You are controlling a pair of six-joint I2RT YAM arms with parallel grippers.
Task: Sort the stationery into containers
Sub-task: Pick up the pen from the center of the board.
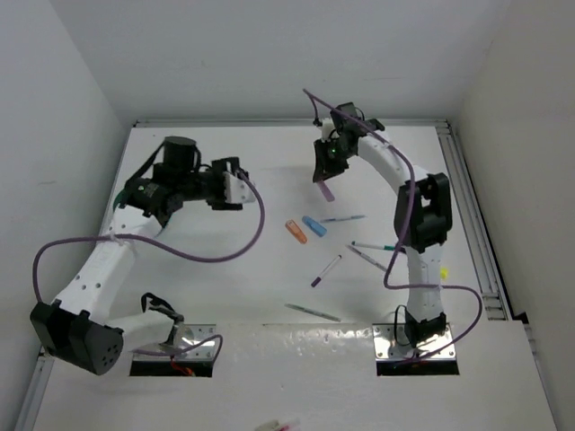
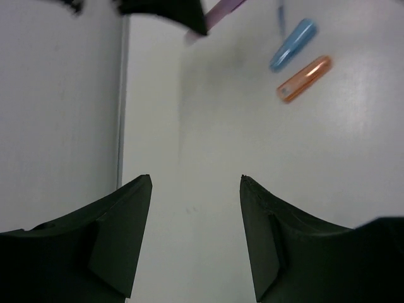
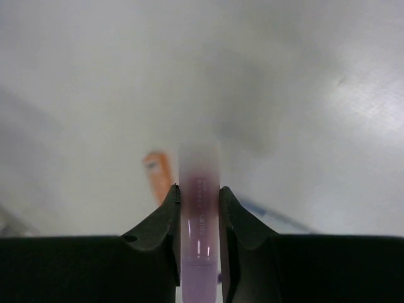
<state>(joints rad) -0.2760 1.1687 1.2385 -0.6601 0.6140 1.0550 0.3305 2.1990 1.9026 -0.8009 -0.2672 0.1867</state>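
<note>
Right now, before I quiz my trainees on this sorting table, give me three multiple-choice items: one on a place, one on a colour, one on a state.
1. Where does the stubby orange plastic highlighter lie?
A) held in the air
B) on the white table beside the stubby blue plastic highlighter
C) at the far left corner

2. What colour is the marker held by the right black two-finger gripper?
A) lilac
B) yellow
C) green

3. How is the left black two-finger gripper?
A) shut on a pen
B) shut, empty
C) open, empty

Answers:
1 B: the top view shows the two side by side mid-table.
2 A: the right wrist view shows a lilac barrel clamped between the jaws.
3 C: the left wrist view shows the jaws apart with only bare table between.
</note>
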